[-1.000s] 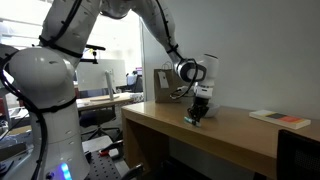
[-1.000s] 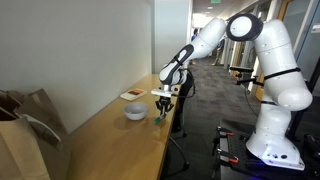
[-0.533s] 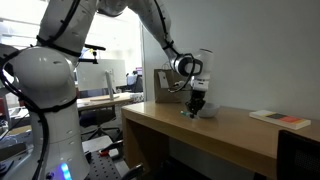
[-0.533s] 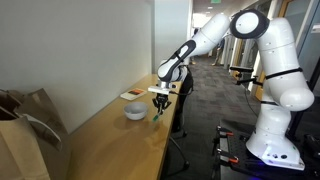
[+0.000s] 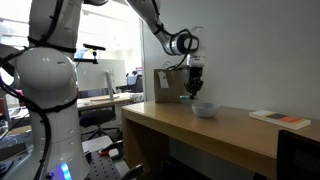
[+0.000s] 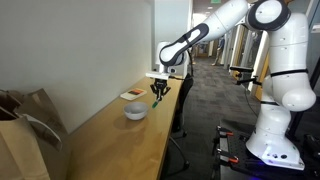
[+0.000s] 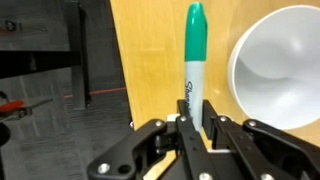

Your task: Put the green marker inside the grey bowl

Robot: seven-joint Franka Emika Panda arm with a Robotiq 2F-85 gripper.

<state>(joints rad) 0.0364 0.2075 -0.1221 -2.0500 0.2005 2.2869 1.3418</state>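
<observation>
Since the earlier frames the gripper (image 5: pixel 194 90) has risen from the table (image 5: pixel 240 135) and moved toward the bowl (image 5: pixel 205 109), carrying the marker (image 7: pixel 194 60).

In an exterior view, the arm enters from the upper left and the wrist is bent so that the fingers point straight down. They are clear of the tabletop, and the bowl rests below and just beside the fingertips.

In an exterior view, the arm reaches in from the upper right. The gripper (image 6: pixel 157 91) hangs vertically near the table's outer edge. The bowl (image 6: pixel 135 112) lies lower, on the wall side of the fingers. A book (image 6: pixel 131 95) is beyond the bowl, and a bag (image 6: pixel 25 130) is well apart.

In the wrist view, the fingers (image 7: pixel 214 122) are drawn narrow, clamping the marker's barrel. Its green cap projects past the fingertips over the wood, and the bowl (image 7: pixel 280 65) lies to one side, not touching the marker.
</observation>
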